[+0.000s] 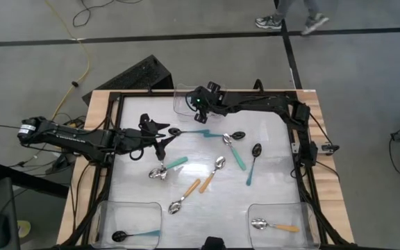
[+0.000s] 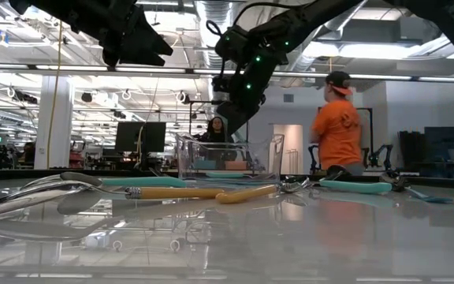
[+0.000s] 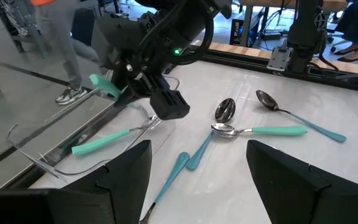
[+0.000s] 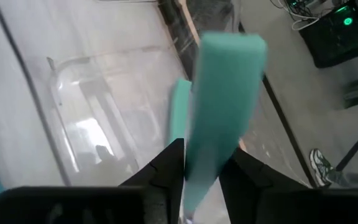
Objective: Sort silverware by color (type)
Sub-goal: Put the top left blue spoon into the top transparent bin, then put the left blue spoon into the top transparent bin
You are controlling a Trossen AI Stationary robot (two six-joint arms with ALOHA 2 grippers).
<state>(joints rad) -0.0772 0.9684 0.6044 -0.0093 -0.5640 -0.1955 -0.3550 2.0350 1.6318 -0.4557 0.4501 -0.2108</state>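
My right gripper [image 1: 198, 105] hangs above the clear bin [image 1: 183, 101] at the table's far edge, shut on a teal-handled spoon [image 4: 224, 99] whose bowl is hidden. A teal-handled spoon [image 3: 101, 142] lies inside that bin. My left gripper [image 1: 160, 143] is open, well above the table's left middle, just near of a black-bowled teal spoon [image 1: 189, 132]. Loose on the table lie silver-bowled teal spoons [image 1: 233, 149] [image 1: 169, 168], two more black-bowled teal spoons [image 1: 253, 163] and two orange-handled spoons [image 1: 210, 173] [image 1: 184, 196]. My right gripper pinches the spoon's teal handle [image 4: 204, 177] between its two fingers, coming from above and pointing down toward the bin. The handle runs along the fingers and its free end [image 3: 104, 86] sticks out past them. The spoon is lifted clear above the bin.
A clear bin [image 1: 127, 221] at the near left holds a black-bowled teal spoon; one [image 1: 281, 222] at the near right holds a silver orange-handled spoon. A black frame [image 1: 294, 149] borders the table. A person in orange [image 2: 337, 126] stands in the room beyond.
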